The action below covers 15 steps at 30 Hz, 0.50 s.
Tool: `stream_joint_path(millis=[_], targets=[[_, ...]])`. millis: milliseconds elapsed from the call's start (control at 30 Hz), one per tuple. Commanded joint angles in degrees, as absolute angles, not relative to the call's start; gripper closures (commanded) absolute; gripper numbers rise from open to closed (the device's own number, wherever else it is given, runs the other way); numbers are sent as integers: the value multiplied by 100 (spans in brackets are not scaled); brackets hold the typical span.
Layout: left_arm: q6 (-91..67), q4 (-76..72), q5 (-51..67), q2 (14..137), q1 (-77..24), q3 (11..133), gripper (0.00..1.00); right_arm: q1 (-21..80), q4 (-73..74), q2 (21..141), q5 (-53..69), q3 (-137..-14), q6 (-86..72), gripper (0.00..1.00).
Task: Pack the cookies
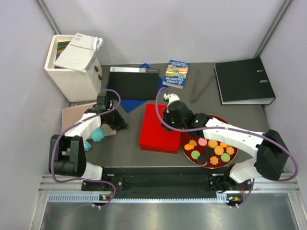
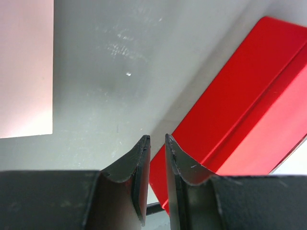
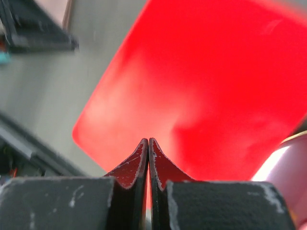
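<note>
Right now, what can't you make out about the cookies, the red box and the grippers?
- Red box: closed in every view, so its inside is hidden.
- Cookies: seen only from the top view, too small for detail; the right arm covers part of the plate.
- Right gripper: whether it touches the box; its wrist view is blurred, and from above its own wrist hides the tips.

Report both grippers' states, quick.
Left gripper: slightly open, nothing between the fingers.
Right gripper: shut, holding nothing, above the red box.
</note>
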State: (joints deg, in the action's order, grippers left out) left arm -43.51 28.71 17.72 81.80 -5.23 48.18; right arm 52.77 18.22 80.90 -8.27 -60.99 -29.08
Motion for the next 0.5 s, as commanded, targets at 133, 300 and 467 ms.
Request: stream_joint_path(millis=[133,300,467], targets=[[-4254,2575,2003,8200,-527,4641,76,5142,-394,7682,755,-5028,-3831,100],[-4280,2400,2258,8271,-527,4553,75,4756,-1773,7787,1598,-4414,-4824,100],[-4289,2373,2391,8411,-527,4623,75,4570,-2617,8234,2320,-4175,-5404,100]])
